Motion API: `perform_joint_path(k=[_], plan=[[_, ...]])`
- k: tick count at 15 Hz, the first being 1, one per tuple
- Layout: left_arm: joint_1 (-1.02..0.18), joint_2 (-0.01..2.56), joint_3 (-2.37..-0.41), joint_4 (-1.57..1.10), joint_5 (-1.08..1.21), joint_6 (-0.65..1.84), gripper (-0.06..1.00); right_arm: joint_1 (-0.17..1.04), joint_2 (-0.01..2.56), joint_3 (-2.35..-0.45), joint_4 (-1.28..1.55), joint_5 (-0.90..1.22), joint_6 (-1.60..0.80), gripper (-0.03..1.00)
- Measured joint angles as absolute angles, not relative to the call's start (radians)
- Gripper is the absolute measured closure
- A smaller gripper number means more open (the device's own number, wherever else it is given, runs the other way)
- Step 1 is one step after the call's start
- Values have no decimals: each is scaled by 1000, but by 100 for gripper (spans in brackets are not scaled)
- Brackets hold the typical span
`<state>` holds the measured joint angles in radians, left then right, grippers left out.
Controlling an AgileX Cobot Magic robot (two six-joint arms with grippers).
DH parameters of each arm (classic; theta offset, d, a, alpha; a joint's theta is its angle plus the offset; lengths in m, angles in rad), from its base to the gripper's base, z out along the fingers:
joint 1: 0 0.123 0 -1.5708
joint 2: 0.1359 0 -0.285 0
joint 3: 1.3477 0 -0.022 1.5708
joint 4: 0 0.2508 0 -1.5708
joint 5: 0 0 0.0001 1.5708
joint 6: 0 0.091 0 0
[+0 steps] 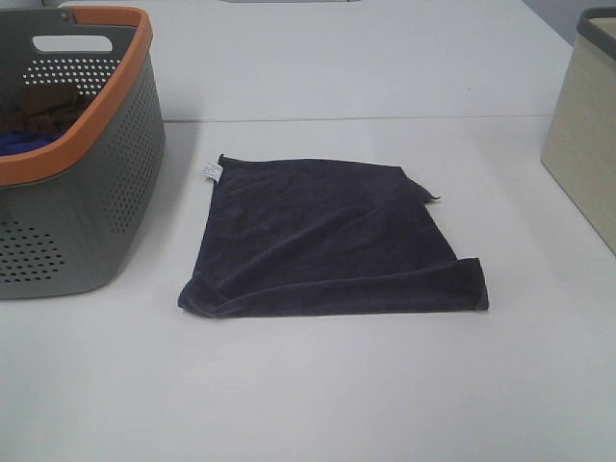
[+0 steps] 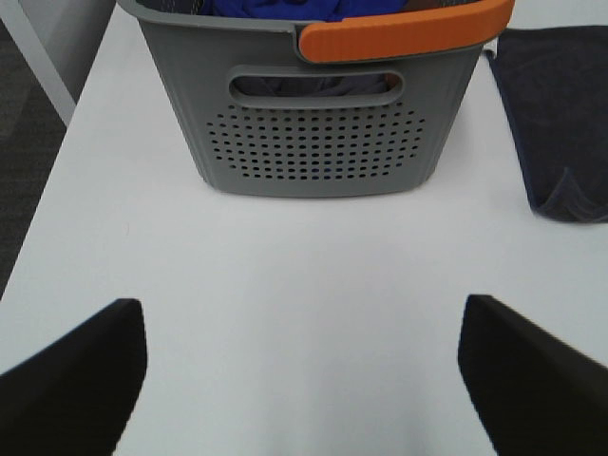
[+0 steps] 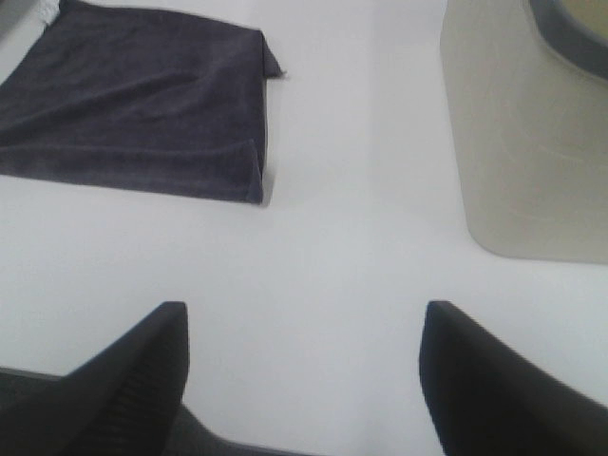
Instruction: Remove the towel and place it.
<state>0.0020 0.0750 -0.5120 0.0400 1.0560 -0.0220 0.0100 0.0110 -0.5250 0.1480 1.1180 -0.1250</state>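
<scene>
The dark navy-charcoal towel (image 1: 327, 238) lies flat on the white table, with a small white tag (image 1: 213, 172) at its far left corner and its near corners slightly folded over. It also shows in the left wrist view (image 2: 559, 123) and the right wrist view (image 3: 142, 100). My left gripper (image 2: 304, 380) is open and empty above bare table, facing the basket. My right gripper (image 3: 304, 380) is open and empty above bare table, between the towel and the beige bin. Neither gripper shows in the exterior high view.
A grey perforated basket with an orange rim (image 1: 91, 164) stands at the left, holding a brown cloth (image 1: 43, 104) and a bright blue cloth (image 2: 285, 8). A beige bin with a dark rim (image 1: 585, 144) stands at the right edge.
</scene>
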Motion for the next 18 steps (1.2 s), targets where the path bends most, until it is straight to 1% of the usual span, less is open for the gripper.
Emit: perform_joint_path(k=[2, 6, 11, 18], plan=[[2, -1, -501, 36, 1052, -21, 11, 10, -4, -525, 147, 1115, -122, 35], [2, -4, -498, 28, 1052, -7, 11, 10, -4, -505, 138, 1079, -107, 35], [2, -4, -498, 13, 1052, 0, 11, 10, -4, -502, 68, 1069, 0, 35], [2, -4, -498, -14, 1052, 0, 11, 10, -4, -502, 68, 1069, -12, 35]])
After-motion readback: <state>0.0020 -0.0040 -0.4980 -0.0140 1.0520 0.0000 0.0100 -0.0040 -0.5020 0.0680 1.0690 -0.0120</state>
